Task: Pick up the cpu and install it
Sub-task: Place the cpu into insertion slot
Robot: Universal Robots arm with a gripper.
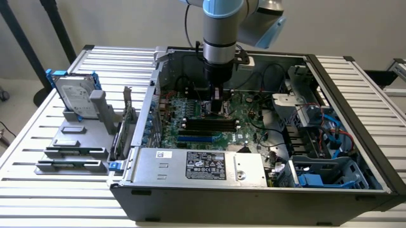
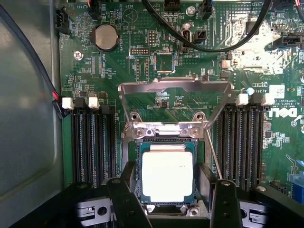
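Note:
The cpu (image 2: 167, 176), a small square chip with a pale silver top, lies flat in the motherboard socket (image 2: 166, 208). My gripper (image 2: 167, 183) hangs straight over it, open, with one dark finger (image 2: 124, 187) on either side of the chip and a slim gap to each edge. Nothing is held. The socket's metal load plate (image 2: 173, 88) is swung up and open behind the chip. In the exterior view the gripper (image 1: 216, 108) reaches down into the open computer case (image 1: 254, 190), low over the green motherboard (image 1: 247, 107).
Black memory slots (image 2: 92, 142) flank the socket on both sides, and black cables (image 2: 213, 45) cross the board beyond it. Outside the case, at the exterior view's left, a hard drive in a blue bracket (image 1: 75, 97) stands on a grey fixture (image 1: 73, 152). The power supply (image 1: 197, 165) lies along the case front.

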